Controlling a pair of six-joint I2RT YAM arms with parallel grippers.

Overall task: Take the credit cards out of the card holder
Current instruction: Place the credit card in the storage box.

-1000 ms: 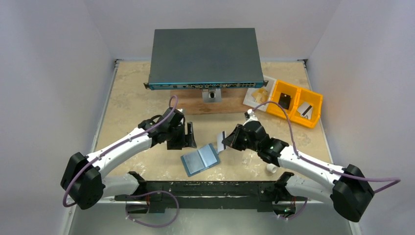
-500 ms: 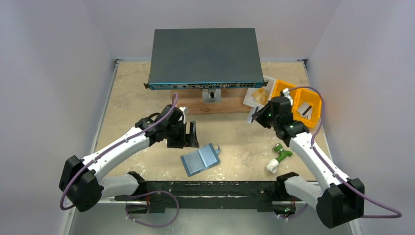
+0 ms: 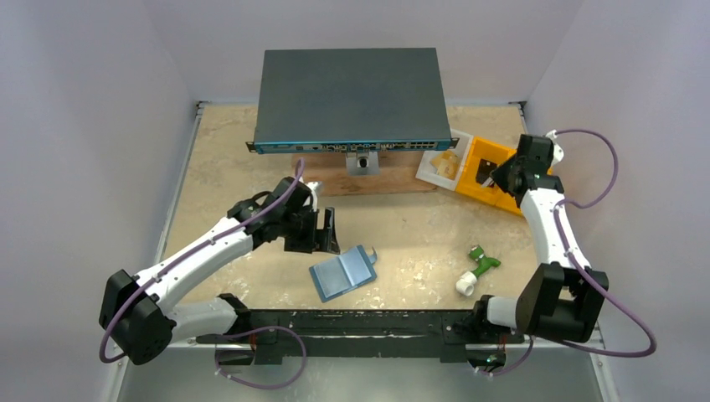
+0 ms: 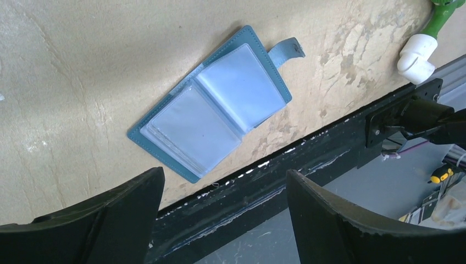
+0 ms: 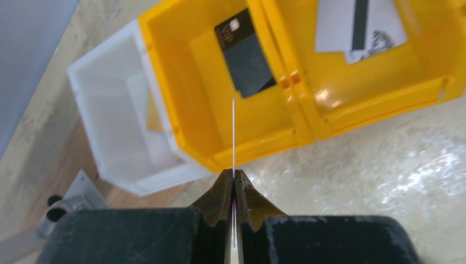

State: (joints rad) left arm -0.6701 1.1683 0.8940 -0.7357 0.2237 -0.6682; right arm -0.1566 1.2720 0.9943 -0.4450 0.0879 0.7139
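Observation:
The steel-blue card holder (image 3: 343,273) lies open and flat near the table's front edge, its clear sleeves (image 4: 214,107) facing up. My left gripper (image 3: 326,231) hovers just behind it, open, with nothing between the jaws (image 4: 224,175). My right gripper (image 3: 501,174) is at the back right over the yellow bins (image 3: 473,155), shut on a thin pale credit card (image 5: 233,132) seen edge-on above the left yellow compartment (image 5: 264,132). A dark card (image 5: 247,55) lies in that compartment. A white card with a black stripe (image 5: 357,25) lies in the right one.
A large dark grey box (image 3: 347,96) stands at the back on a wooden board (image 3: 393,181). A white tray (image 3: 439,163) sits left of the yellow bins. A green and white pipe fitting (image 3: 475,270) lies at the front right. The black rail (image 4: 329,148) borders the near edge.
My right arm has swung from beside the card holder to the yellow bins at the back right, carrying the card. The left jaws have widened a little; that arm barely moved.

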